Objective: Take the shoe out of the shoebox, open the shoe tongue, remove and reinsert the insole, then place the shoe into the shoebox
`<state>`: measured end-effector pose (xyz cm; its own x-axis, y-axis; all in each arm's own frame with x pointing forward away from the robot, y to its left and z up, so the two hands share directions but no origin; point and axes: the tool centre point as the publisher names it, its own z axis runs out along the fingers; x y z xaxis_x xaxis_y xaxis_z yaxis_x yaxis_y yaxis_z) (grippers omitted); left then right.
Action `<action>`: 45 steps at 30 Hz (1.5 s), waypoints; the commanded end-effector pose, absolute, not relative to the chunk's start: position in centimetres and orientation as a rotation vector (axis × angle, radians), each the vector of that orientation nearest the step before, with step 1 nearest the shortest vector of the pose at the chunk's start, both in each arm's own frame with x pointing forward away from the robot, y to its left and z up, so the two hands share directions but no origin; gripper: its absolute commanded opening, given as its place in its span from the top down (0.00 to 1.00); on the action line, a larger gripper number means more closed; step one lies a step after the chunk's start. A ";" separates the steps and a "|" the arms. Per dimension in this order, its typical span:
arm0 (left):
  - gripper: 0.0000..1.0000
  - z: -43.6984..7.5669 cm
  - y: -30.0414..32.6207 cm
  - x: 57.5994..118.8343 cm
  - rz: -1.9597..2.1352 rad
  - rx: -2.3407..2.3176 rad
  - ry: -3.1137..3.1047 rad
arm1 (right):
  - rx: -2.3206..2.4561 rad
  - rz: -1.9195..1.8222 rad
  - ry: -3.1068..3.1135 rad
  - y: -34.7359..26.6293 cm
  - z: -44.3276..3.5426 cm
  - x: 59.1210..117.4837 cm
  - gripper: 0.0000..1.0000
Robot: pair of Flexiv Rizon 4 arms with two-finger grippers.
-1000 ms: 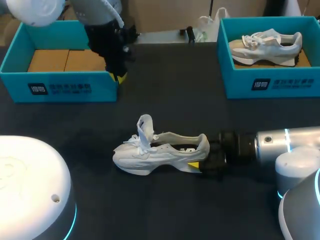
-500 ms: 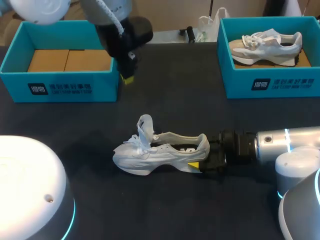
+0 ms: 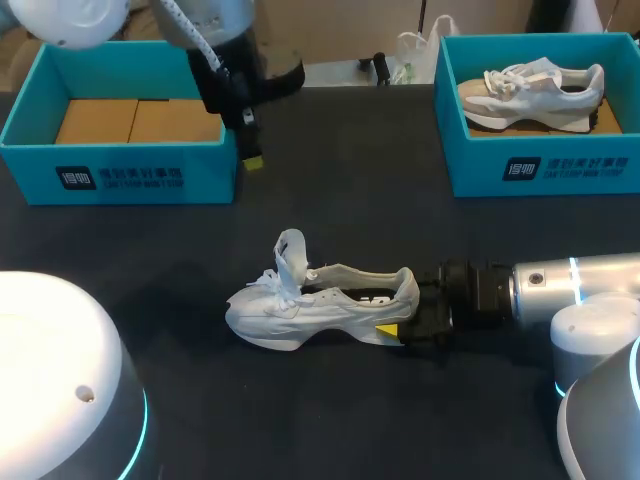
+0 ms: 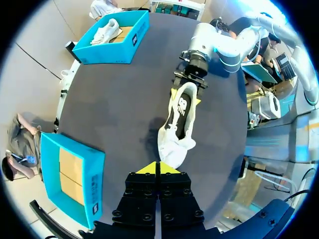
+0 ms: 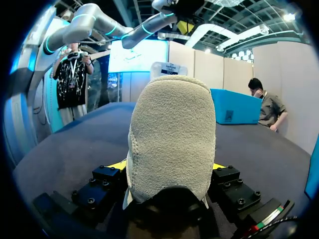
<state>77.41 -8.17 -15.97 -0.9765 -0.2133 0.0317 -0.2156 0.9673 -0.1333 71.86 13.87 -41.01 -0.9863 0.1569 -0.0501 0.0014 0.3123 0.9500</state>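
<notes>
Heel of white mesh sneaker point(image 3: 320, 305) stays clamped in right gripper point(image 3: 403, 312); left gripper point(image 3: 250, 158), tips closed, empty, has swung off the teal cardboard shoebox point(image 3: 120, 178), probably for the insole point(image 3: 372, 298).

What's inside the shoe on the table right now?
Through the opening of the shoe, what looks like the insole shows, dark with a white mark. The toe end inside is covered by the laces and the raised tongue, so nothing can be seen there.

L arm point(image 3: 228, 80) raised far left, jaws closed; R arm point(image 3: 560, 285) low, level, jaws gripping shoe point(image 3: 300, 310) heel
</notes>
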 end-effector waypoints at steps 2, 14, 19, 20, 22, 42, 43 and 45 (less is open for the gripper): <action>1.00 -16.3 -8.2 77.4 0.204 0.287 -3.130 | 0.149 1.758 2.437 13.9 -40.9 71.8 1.00; 1.00 -18.5 -10.4 74.4 0.236 -0.006 -3.159 | 0.149 1.758 2.437 13.9 -40.9 71.8 1.00; 1.00 -19.9 -12.0 73.5 0.223 -0.097 -3.137 | 0.149 1.758 2.437 13.9 -40.9 71.8 1.00; 1.00 -20.2 -12.4 73.3 0.228 -0.097 -3.145 | 0.149 1.758 2.437 13.9 -40.9 71.8 1.00; 1.00 -20.5 -13.0 73.2 0.241 -0.129 -3.122 | 0.149 1.758 2.437 13.9 -40.9 71.8 1.00; 1.00 -22.1 -16.1 72.6 0.319 -0.198 -3.091 | 0.149 1.758 2.437 13.9 -40.9 71.8 1.00; 1.00 -22.6 -16.5 72.6 0.307 -0.204 -3.083 | 0.149 1.758 2.437 13.9 -40.9 71.8 1.00; 1.00 -23.2 -17.1 72.4 0.290 -0.221 -3.076 | 0.149 1.758 2.437 13.9 -40.9 71.8 1.00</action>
